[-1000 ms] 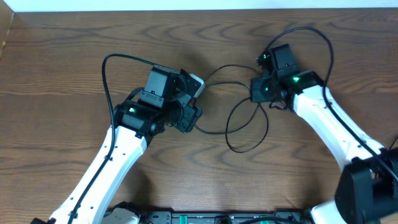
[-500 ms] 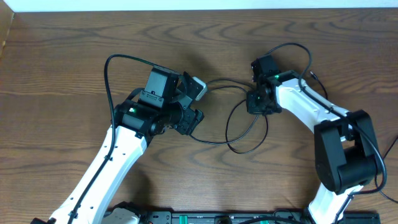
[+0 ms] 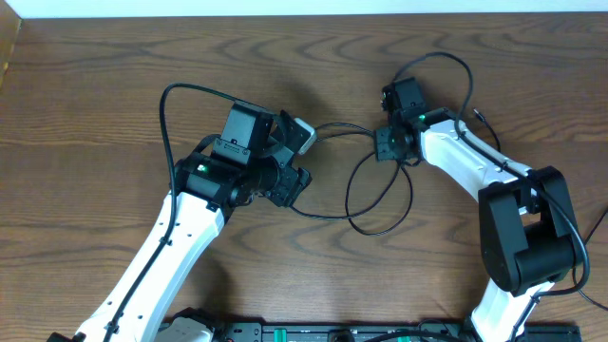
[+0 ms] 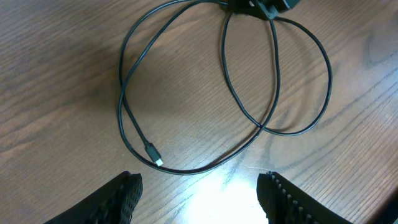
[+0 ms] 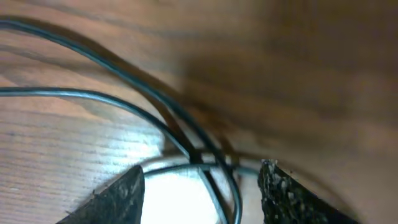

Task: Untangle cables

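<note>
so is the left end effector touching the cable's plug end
Apart. The left wrist view shows bare table between the plug end and both fingers of the open left end effector.

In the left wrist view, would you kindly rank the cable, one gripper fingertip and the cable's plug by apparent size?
1. cable
2. fingertip, though its nearness to the camera inflates it
3. plug, clearly smallest

My white-shelled left arm [image 3: 166, 242] stretches forward and inward, and its black two-finger left pincer [image 4: 199, 193] points downward with the fingers spread wide. My white right arm [image 3: 470, 169] folds inward at the elbow, its black right pincer [image 5: 199, 186] held low with the fingers parted.
</note>
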Controlling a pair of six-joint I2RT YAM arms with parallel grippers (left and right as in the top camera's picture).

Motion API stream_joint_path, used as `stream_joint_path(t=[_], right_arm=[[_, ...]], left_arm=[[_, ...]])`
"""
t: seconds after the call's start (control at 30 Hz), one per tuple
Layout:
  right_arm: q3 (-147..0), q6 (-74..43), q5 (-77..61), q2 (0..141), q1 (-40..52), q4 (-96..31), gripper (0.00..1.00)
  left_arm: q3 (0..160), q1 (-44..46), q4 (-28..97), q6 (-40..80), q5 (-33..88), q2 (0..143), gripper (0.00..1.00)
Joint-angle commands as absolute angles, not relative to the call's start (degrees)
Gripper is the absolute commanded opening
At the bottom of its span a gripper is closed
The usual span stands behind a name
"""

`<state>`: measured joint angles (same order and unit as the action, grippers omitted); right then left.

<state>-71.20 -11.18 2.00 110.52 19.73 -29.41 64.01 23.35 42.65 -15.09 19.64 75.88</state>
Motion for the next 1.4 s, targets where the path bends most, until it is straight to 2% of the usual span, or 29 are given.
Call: stream_joint_path(t=[0.0,0.23,0.47,0.67,1.0,1.17,1.37], right_arm=[[-71.94,2.28,3.09,110.76,19.90,-28.16,0.59],[-71.94,14.11,3.07,110.76,19.81,-29.34,0.73],[-71.75,24.80,3.07,110.78,19.81,-31.75,0.79],[-71.46,28.45,2.37,111.39,19.81,-31.53,0.71],[-71.44,28.40,2.37,119.00,19.81,-28.14,0.66],[-71.44,28.38,2.00,123.70,19.81,-25.89,0.47],[-71.44,28.36,0.49,127.33,19.84,-25.67,0.38]], left_arm=[[64.03,23.22,42.85,-15.77,20.60,76.07,0.65],[64.03,23.22,42.85,-15.59,20.60,76.07,0.64],[64.03,23.22,42.85,-15.59,20.60,76.07,0.65],[64.03,23.22,42.83,-15.59,20.60,76.07,0.65],[64.03,23.22,42.83,-15.59,20.60,76.07,0.64],[64.03,23.22,42.83,-15.59,20.60,76.07,0.65],[64.03,23.22,42.81,-15.62,20.60,76.07,0.65]])
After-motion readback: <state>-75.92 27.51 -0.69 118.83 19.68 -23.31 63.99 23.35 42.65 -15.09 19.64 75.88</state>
